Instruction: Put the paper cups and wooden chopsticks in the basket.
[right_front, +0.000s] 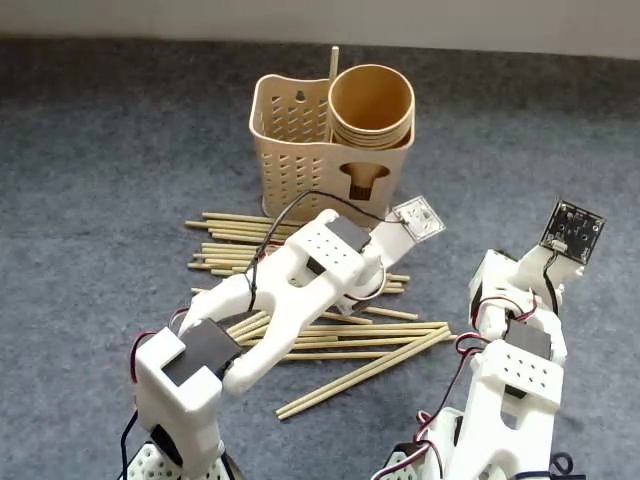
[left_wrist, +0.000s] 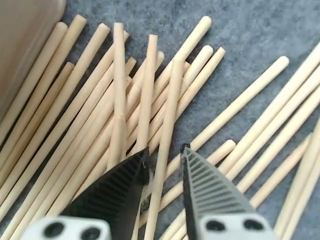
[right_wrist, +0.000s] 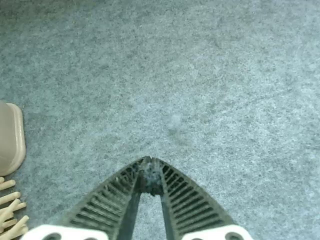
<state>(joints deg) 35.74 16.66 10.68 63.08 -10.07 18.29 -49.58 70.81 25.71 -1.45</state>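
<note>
— Black ribbed fingers up front: whose, and how do they stand?
— Mine. Left claw is parted astride one wooden chopstick in the pile, near the basket. Right claw is pinched closed on nothing, over the grey carpet.
— And the rest?
— Paper cups sit stacked in the basket, an upright chopstick beside them. Loose chopsticks lie on the carpet before it, under my left arm.
</note>
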